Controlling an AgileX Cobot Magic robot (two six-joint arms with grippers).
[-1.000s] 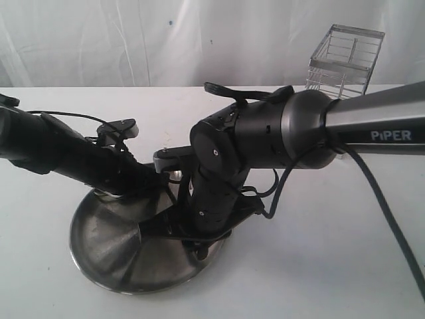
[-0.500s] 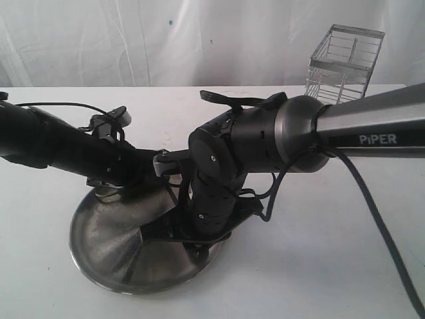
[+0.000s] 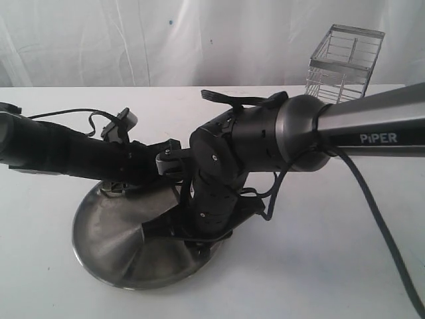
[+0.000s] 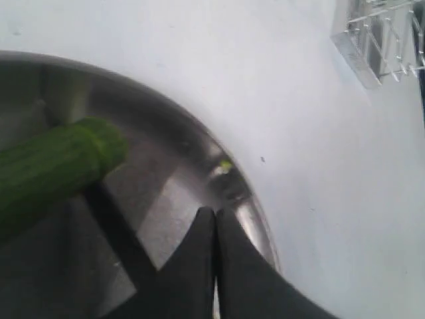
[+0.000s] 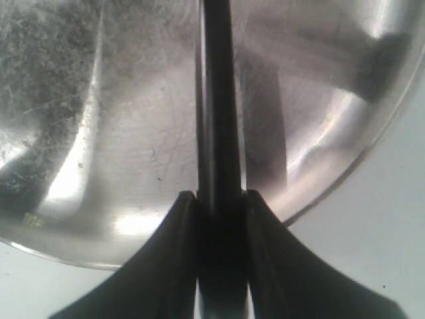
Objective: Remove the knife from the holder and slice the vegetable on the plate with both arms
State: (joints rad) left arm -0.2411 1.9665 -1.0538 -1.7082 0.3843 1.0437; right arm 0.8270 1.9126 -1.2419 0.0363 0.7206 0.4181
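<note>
Right jaws (image 5: 220, 199) grip the knife (image 5: 216, 100) over the steel plate (image 5: 119, 133), apparently to slice the vegetable (image 4: 53, 166); left jaws (image 4: 214, 222) empty, closed.

The only readable text is "PiPER", in white letters on the grey tube (image 3: 372, 129) of the right arm, behind its gripper.
</note>
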